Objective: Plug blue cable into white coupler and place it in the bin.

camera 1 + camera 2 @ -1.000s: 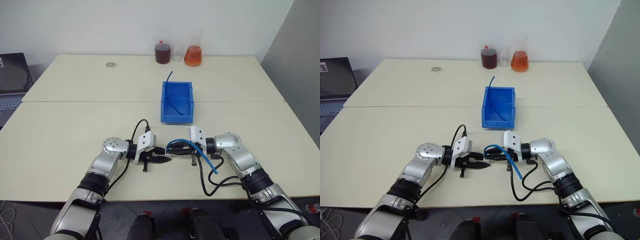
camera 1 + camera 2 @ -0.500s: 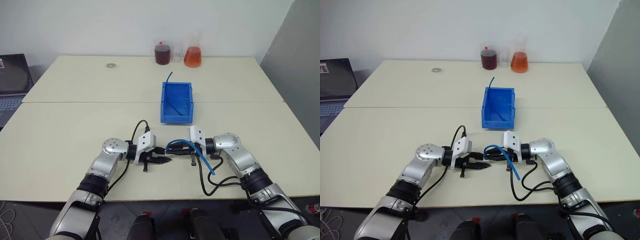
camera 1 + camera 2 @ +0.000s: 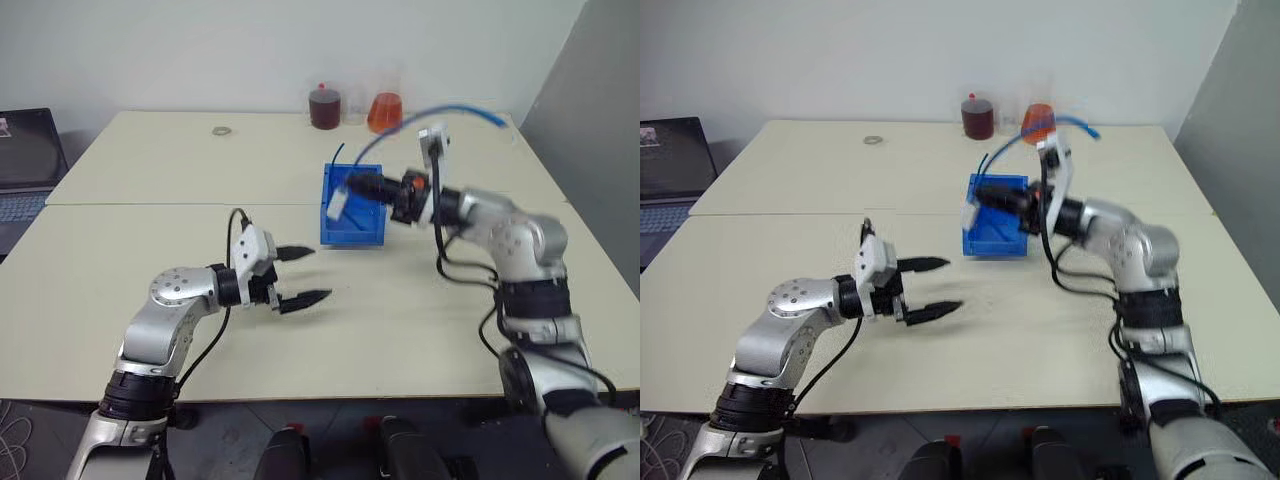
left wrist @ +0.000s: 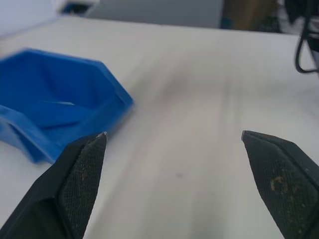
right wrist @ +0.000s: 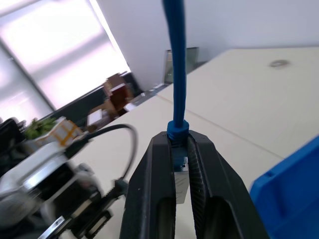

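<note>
Lifted off the surface, the right claw, clenched on the blue cable with white coupler attached, hangs above the bin; the left claw gapes, released. Only dropping remains.

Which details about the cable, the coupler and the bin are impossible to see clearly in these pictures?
- White coupler: blurred in the left eye view; whether the plug sits fully inside cannot be told.
- Plug: in the right wrist view, the right claw fingers cover it.
- Blue cable: motion-blurred above the arm.
- Bin: cut off by the left wrist view's edge; its contents are unclear.
</note>
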You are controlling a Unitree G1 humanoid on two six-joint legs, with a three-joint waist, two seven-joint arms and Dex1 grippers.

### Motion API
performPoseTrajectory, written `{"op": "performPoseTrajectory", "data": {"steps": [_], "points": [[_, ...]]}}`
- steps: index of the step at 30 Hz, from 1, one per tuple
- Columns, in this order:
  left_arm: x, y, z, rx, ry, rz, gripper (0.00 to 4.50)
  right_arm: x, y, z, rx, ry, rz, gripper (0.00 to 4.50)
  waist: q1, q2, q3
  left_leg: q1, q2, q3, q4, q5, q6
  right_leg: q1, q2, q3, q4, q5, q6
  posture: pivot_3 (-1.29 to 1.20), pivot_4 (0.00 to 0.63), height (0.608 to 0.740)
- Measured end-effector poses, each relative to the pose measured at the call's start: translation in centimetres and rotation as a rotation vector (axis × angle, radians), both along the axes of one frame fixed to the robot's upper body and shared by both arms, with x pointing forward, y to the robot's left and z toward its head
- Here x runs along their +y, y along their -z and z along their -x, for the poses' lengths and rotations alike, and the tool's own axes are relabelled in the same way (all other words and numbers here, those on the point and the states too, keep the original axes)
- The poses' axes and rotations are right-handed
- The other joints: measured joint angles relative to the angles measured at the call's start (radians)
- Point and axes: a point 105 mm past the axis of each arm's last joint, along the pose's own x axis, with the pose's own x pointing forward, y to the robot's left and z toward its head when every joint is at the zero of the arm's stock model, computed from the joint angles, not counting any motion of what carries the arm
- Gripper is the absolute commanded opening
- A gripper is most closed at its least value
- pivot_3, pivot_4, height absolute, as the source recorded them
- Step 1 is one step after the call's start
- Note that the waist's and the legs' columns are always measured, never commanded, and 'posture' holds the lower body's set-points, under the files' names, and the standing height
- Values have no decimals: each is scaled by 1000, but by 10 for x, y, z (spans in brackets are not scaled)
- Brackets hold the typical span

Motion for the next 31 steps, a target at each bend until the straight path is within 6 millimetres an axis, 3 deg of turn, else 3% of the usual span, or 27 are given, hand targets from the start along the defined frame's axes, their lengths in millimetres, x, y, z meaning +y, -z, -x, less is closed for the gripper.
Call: {"op": "performPoseTrajectory", "data": {"steps": [4, 6, 10, 16, 22, 24, 29, 31], "points": [[5, -23, -20, -53, -196, 153, 4468, -5, 21, -32, 111, 115, 73, 110, -1, 0, 0, -3, 0, 1, 0, 0, 0, -2, -1, 1, 0, 0, 0, 0, 150, 740], [11, -32, -24, -80, -280, 199, 4500, -6, 24, -45, 134, 169, 102, 797, -2, 0, 0, -3, -1, 2, -2, 0, 0, -3, -1, 1, -1, 0, 0, 0, 150, 740], [6, -36, -20, -97, -310, 232, 4500, -7, 23, -53, 139, 200, 128, 1612, -3, 0, 0, -5, 0, 2, -3, 0, 0, -4, -2, 1, -3, 0, -1, 0, 150, 740], [-2, -21, -12, -31, -304, 241, 4500, -7, 30, -56, 160, 204, 143, 2985, -1, 0, 0, -10, -1, 0, -2, 0, 0, -6, -2, 0, -3, 0, -1, 0, 150, 740], [-2, -22, -12, -30, -299, 243, 4500, -17, 29, -60, 131, 245, 167, 4380, -1, 0, 0, -10, -1, 0, -1, 0, 0, -6, -1, 0, -2, 0, -1, 0, 150, 740], [-1, -22, -12, -32, -300, 236, 4500, -25, 27, -63, 119, 274, 169, 4470, -1, 0, 0, -10, -1, 0, -1, 0, 0, -6, -1, 0, -3, 0, -1, 0, 150, 740], [10, -15, -17, -4, -385, 192, 4500, -64, 6, -58, -29, 350, 190, 4470, 4, 0, 0, -12, -1, -3, -1, 0, 0, -6, -2, -2, -5, 0, -1, 0, 150, 740], [21, -8, -19, 7, -447, 160, 4500, -79, 13, -50, -58, 389, 206, 4470, 2, 0, 0, -12, -1, -2, -2, 0, 0, -6, -2, -1, -6, 0, -1, 0, 150, 740]]}}
